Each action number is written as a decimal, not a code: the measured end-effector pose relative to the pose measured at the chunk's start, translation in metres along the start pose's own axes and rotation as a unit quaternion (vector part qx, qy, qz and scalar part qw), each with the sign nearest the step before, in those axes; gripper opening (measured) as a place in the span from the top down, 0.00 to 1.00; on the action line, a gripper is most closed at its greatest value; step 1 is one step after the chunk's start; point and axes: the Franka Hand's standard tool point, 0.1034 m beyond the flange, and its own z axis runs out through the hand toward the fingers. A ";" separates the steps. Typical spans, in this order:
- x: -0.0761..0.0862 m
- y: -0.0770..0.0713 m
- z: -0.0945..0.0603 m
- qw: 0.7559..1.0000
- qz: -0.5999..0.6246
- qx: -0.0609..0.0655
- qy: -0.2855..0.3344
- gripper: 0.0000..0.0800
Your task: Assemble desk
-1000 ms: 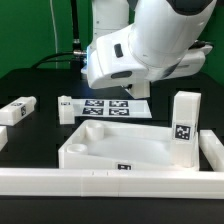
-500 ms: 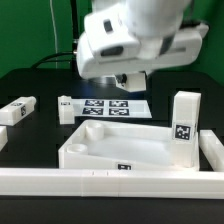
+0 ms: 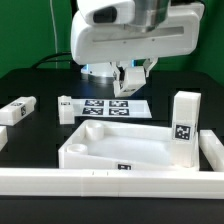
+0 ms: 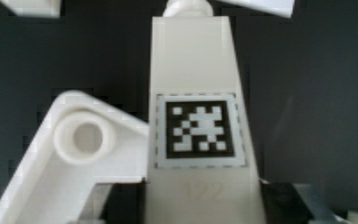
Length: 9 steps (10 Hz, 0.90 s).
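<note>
My gripper (image 3: pixel 129 84) hangs under the white hand, above the far side of the desk slab (image 3: pixel 100 152), and is shut on a white square-section leg (image 3: pixel 134 76). In the wrist view that leg (image 4: pixel 197 90) runs out from between the dark fingers (image 4: pixel 130 205) and shows a black-and-white tag. Beside it I see a slab corner (image 4: pixel 51 160) with its round socket (image 4: pixel 83 135). A second leg (image 3: pixel 183 128) stands upright at the slab's corner on the exterior view's right. Another leg (image 3: pixel 18 110) lies on the exterior view's left. A small tagged white piece (image 3: pixel 65 104) sits behind the slab.
The marker board (image 3: pixel 108 107) lies flat behind the slab, under the hand. Long white border rails run along the front (image 3: pixel 110 182) and the exterior view's right (image 3: pixel 212 150). The table is black, with cables at the back.
The arm has risen and swung toward the exterior view's left. The gripper and its leg now show beneath the hand. The parts on the table have not moved.
</note>
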 end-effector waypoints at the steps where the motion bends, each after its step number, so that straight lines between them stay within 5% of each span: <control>1: 0.001 0.005 -0.014 1.000 -0.001 0.000 0.017 0.64; 3: 0.014 0.018 -0.038 0.997 0.016 -0.001 0.073 0.64; 8: 0.024 0.032 -0.041 0.966 0.028 -0.032 0.253 0.64; 9: 0.023 0.038 -0.043 0.963 0.039 -0.010 0.265 0.64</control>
